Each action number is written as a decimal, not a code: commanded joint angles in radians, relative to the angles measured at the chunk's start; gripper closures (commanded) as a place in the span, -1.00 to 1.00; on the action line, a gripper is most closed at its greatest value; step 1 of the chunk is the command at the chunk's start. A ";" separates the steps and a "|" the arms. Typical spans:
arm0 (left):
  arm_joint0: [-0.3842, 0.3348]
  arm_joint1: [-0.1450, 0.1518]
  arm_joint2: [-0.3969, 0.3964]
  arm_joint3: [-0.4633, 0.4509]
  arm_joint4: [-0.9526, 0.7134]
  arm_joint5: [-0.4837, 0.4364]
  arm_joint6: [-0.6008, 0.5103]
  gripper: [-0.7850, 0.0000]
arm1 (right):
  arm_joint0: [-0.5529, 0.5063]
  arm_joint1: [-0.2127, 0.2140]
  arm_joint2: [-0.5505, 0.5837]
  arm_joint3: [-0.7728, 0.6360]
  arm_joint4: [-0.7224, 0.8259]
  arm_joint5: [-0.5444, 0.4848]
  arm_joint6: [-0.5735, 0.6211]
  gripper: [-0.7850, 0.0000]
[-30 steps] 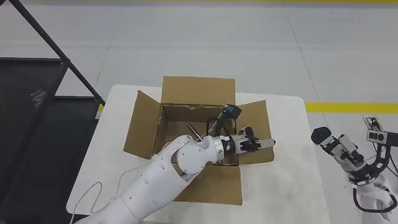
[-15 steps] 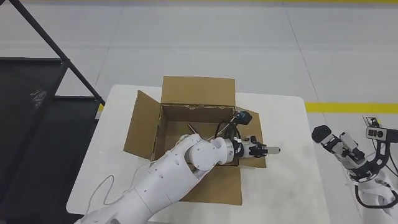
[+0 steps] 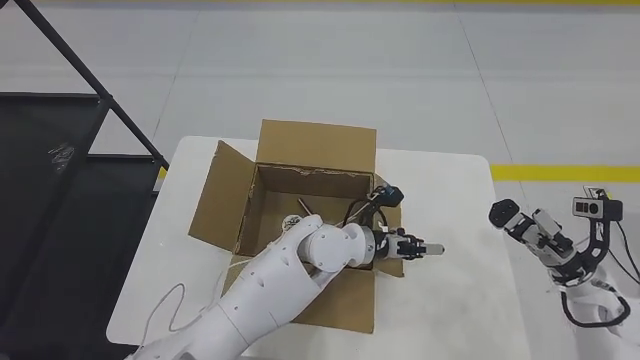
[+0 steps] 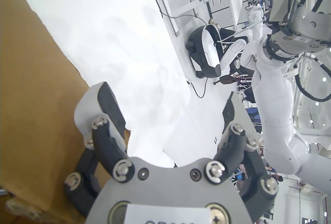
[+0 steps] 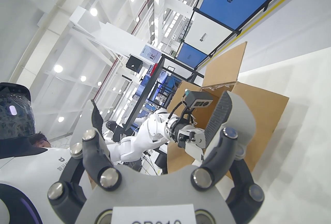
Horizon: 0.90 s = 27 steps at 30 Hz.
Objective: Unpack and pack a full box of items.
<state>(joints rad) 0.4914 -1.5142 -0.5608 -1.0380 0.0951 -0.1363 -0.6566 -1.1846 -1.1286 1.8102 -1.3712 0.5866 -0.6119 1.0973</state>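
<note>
While left gripper (image 3: 428, 249) juts past right flap of cardboard box (image 3: 318, 145), over table (image 3: 455, 300): fingers spread wide, nothing between them. One pad (image 4: 111, 103) just beside flap edge, contact unclear. Box open, mid-table, flaps splayed. Right gripper (image 5: 160, 100) beyond table's right edge, jaws apart, empty.

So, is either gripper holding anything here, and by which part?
Nothing is held: left gripper open beside the box flap, right gripper open too.

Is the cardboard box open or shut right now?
Open: the cardboard box has its visible flaps spread outward, leaving its inside exposed from above.
</note>
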 commanded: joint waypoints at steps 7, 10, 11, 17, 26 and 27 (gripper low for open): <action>0.063 0.038 -0.118 -0.137 -0.002 -0.058 0.007 -1.00 | 0.007 0.003 -0.020 -0.014 -0.031 -0.009 -0.068 -1.00; 0.105 0.065 -0.193 -0.231 0.007 -0.062 0.000 -1.00 | 0.011 0.004 -0.028 -0.031 -0.063 -0.001 -0.107 -1.00; 0.123 0.075 -0.223 -0.268 0.004 -0.063 -0.004 -1.00 | 0.014 0.004 -0.034 -0.040 -0.074 0.003 -0.117 -1.00; 0.261 0.135 -0.420 -0.510 0.005 -0.051 -0.057 -1.00 | 0.037 0.003 -0.084 -0.101 -0.159 0.029 -0.192 -1.00; 0.510 0.210 -0.812 -0.834 0.011 -0.056 -0.099 -1.00 | 0.127 -0.006 -0.234 -0.224 -0.463 0.110 -0.350 -1.00; 0.541 0.217 -0.863 -0.855 -0.002 -0.062 -0.100 -1.00 | 0.141 -0.008 -0.262 -0.236 -0.505 0.125 -0.364 -1.00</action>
<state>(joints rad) 0.9954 -1.3038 -1.3621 -1.8690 0.1058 -0.1921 -0.7548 -1.0568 -1.1352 1.5737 -1.5976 0.1279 -0.5005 0.7468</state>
